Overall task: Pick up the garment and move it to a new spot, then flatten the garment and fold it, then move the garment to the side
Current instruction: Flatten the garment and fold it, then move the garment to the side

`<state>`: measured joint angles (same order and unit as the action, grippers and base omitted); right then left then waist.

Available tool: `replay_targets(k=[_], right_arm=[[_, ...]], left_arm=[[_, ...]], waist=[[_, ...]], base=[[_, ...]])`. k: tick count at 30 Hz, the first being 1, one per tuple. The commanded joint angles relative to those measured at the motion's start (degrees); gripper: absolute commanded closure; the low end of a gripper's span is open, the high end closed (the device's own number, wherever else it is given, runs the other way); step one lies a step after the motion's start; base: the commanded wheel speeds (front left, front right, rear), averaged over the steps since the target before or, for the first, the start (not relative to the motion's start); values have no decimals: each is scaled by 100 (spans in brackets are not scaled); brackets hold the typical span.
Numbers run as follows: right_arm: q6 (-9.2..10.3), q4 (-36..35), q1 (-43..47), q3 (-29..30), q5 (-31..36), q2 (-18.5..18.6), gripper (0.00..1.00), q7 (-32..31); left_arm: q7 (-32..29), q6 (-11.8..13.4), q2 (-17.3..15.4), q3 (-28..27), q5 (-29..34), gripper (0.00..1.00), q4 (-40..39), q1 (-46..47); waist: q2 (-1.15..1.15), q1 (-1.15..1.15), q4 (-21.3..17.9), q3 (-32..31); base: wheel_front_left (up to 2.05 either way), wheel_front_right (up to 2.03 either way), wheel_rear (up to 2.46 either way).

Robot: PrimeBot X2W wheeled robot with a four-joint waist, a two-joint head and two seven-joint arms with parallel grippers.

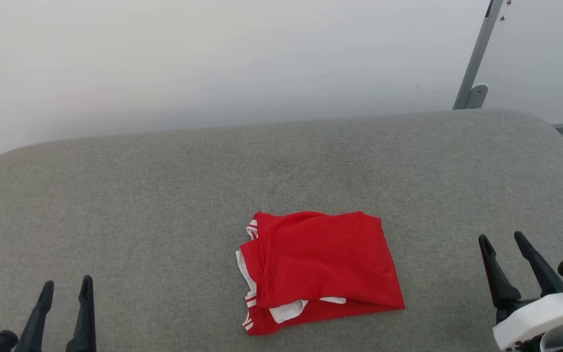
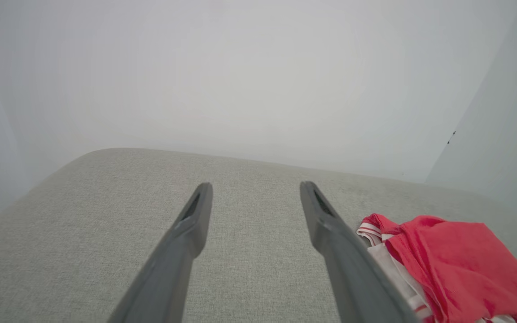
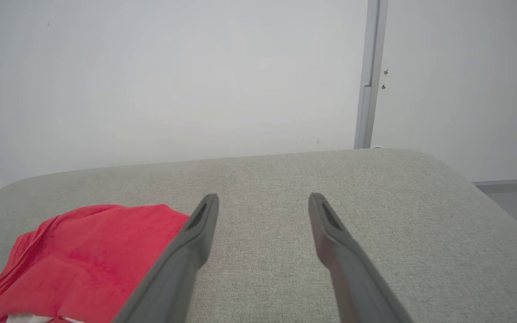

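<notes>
Garment (image 1: 320, 269), bright red and loosely folded into a rough square, lay on the grey fabric worktop (image 1: 164, 195), a little right of centre and nearer the front than the back edge. White cuff ends (image 1: 289, 309) with thin stripes poked out along its left and front edges. Bare fabric stretched away on every side of it, widest to the left and toward the rounded back corners. The left gripper (image 1: 66, 282) was at the near left, well apart from the cloth, jaws open and holding nothing. The right gripper (image 1: 501, 237) was at the near right, also clear of the cloth, jaws open and empty. A grey metal post (image 1: 477, 54) rose behind the back right corner.
</notes>
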<state>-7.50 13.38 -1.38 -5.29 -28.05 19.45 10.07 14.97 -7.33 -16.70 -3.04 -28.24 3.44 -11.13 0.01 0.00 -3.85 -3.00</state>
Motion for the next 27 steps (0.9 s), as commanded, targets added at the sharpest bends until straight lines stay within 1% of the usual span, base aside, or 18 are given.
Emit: replay_targets(k=[1, 8, 14, 27], right_arm=[[3, 29, 76, 5, 65, -46, 0, 88], [3, 76, 189, 53, 127, -132, 0, 226], [3, 32, 208, 89, 169, -188, 0, 255], [3, -72, 218, 64, 206, -261, 0, 166]], left_arm=[[27, -17, 20, -29, 44, 0, 15, -81], [27, -17, 118, -41, 56, 0, 64, -84], [27, -18, 119, -3, 54, 0, 116, -50], [27, -18, 148, 49, 71, 0, 124, 10]], waist=[[-1, 0, 1, -13], [-1, 0, 28, -45], [-1, 0, 38, -42], [-1, 0, 108, -56]], base=[[0, 0, 0], [0, 0, 0], [0, 0, 0], [0, 0, 0]])
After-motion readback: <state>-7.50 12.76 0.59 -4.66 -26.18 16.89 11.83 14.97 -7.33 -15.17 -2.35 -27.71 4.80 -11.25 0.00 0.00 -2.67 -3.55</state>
